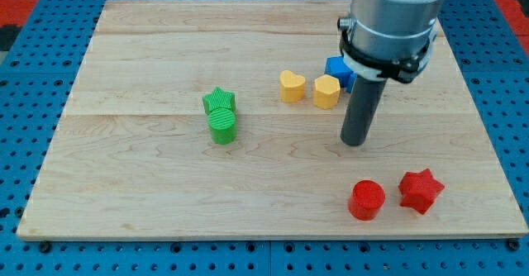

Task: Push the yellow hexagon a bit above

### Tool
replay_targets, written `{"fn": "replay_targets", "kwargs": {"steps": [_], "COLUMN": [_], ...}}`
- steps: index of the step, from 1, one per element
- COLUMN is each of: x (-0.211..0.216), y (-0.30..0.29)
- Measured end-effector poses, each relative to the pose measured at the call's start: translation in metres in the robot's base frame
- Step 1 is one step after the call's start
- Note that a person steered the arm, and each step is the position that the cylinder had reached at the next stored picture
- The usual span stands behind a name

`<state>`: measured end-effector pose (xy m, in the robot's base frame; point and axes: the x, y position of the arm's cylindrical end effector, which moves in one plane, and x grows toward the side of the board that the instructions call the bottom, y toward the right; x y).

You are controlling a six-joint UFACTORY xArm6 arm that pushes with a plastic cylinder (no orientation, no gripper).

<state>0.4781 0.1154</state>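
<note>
A: Board? Quick.

B: Pale wooden board (165, 185) on a blue pegboard surface (33, 78). My tip (355, 142) is the lower end of a straight dark rod, down on the wood right of centre.

A: Pincer state?

B: No pincer on this arm, just the rod, so nothing to call open or closed.

A: Task block?

B: Two small yellow plastic blocks side by side above the board's middle. The right yellow block (326, 92) is up and to the view's left of my tip, near but apart. The left yellow block (291, 86) looks heart-shaped and sits just beside it, a small gap between. The right one is the hexagon; its outline is clear.

A: Others?

B: Blue plastic block (337, 68) behind the right yellow one, partly hidden by the arm, shape unclear. Green star block (219, 101) touching a green ribbed cylinder (222, 126) below it, left of centre. Red cylinder (366, 200) and red star block (421, 190) near the view's bottom right, just beside each other, well below my tip.
</note>
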Motion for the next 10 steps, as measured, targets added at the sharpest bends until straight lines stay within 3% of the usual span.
{"fn": "replay_targets", "kwargs": {"steps": [1, 2, 6, 8, 10], "x": [-0.038, -0.048, -0.107, -0.093, -0.149], "y": [0.000, -0.005, -0.101, -0.085, -0.073]}}
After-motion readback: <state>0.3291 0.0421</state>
